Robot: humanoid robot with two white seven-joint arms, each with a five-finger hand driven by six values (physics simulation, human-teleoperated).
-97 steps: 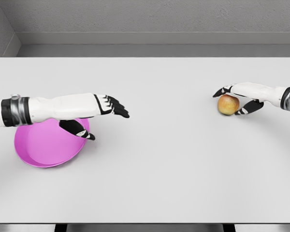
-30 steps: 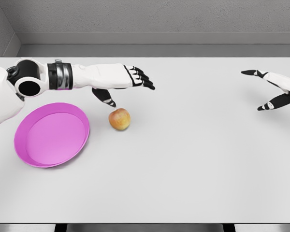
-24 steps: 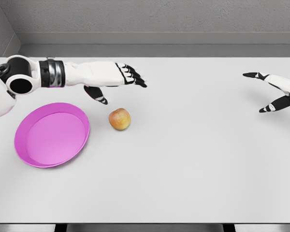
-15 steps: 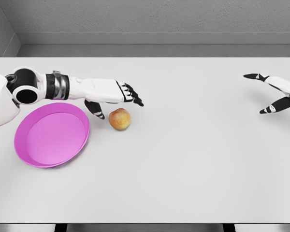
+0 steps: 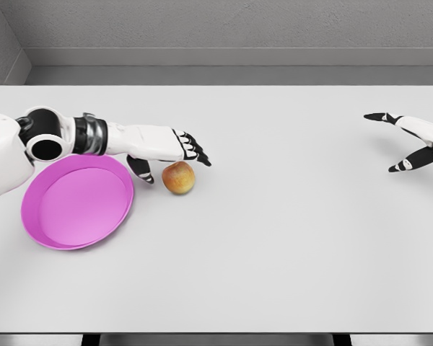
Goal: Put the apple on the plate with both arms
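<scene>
A yellow-red apple rests on the white table, just right of the pink plate. My left hand hovers over the apple from the left, fingers spread above it and the thumb down at its left side, not closed on it. My right hand is open at the far right edge of the table, far from the apple, holding nothing.
A grey wall runs behind the table's far edge. The table's front edge lies along the bottom of the view.
The apple went from under my right hand at the right to beside the plate. In the last second my left hand came toward the table's front edge and slightly left until it straddles the apple.
</scene>
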